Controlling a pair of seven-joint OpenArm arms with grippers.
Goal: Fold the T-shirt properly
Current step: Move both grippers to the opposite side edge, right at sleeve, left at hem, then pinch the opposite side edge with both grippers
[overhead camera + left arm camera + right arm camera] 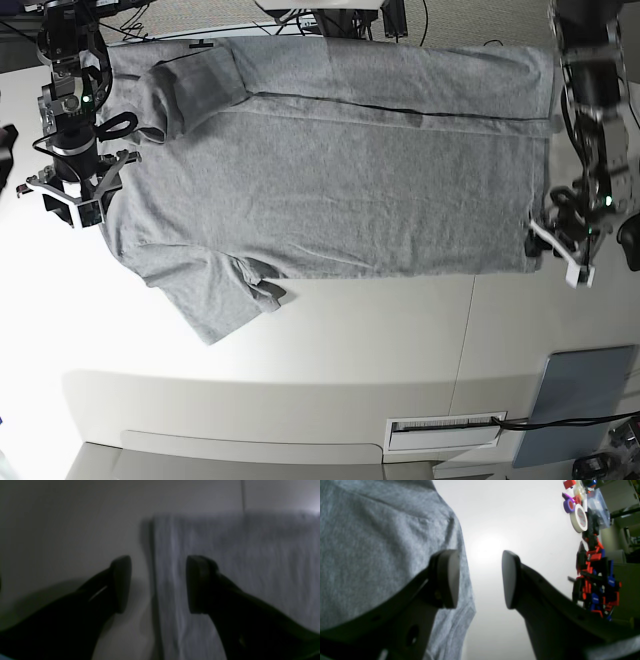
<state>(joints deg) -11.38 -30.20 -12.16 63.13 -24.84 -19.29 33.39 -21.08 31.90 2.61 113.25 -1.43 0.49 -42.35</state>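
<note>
Grey T-shirt (330,190) spread wide on white desk (330,350), plain side showing, one long strip along the far edge folded over; sleeve at the robot's right sticks out toward the near side, creased. Left pincer (158,585): fingers apart, over the shirt's corner region, one finger above cloth, other above desk; nothing clamped. Right pincer (480,580): also apart, at the shirt's side edge, one finger over cloth, other over bare desk. Grey-blue pad (575,400) lies near the robot's left, black cable (565,423) across it. Roll of tape (579,518) beside red and blue parts (592,575) in right wrist view.
</note>
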